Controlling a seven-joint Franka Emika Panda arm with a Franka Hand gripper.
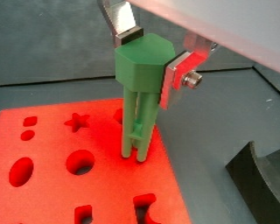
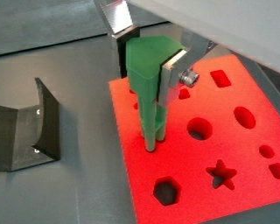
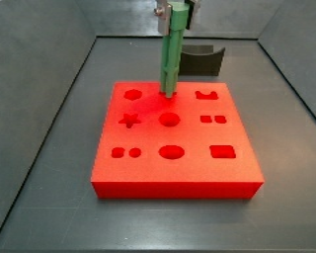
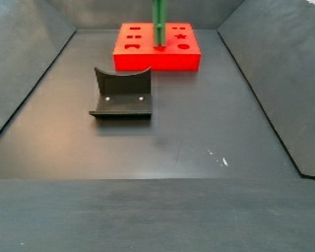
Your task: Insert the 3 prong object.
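My gripper (image 1: 154, 54) is shut on the wide head of the green 3 prong object (image 1: 137, 105), which hangs upright with its prongs pointing down. It also shows in a wrist view (image 2: 150, 87) and in both side views (image 3: 172, 54) (image 4: 159, 22). Its prong tips are at the top face of the red block (image 3: 174, 148), near the block's far edge, by a small hole (image 3: 170, 96). Whether the tips touch or enter the hole I cannot tell. The red block (image 2: 213, 140) has several shaped holes, among them a star (image 2: 222, 175) and a hexagon (image 2: 166, 190).
The dark fixture (image 4: 122, 94) stands on the floor in front of the red block (image 4: 157, 44); it also shows in a wrist view (image 2: 24, 131) and behind the block in a side view (image 3: 200, 59). Dark walls enclose the grey floor.
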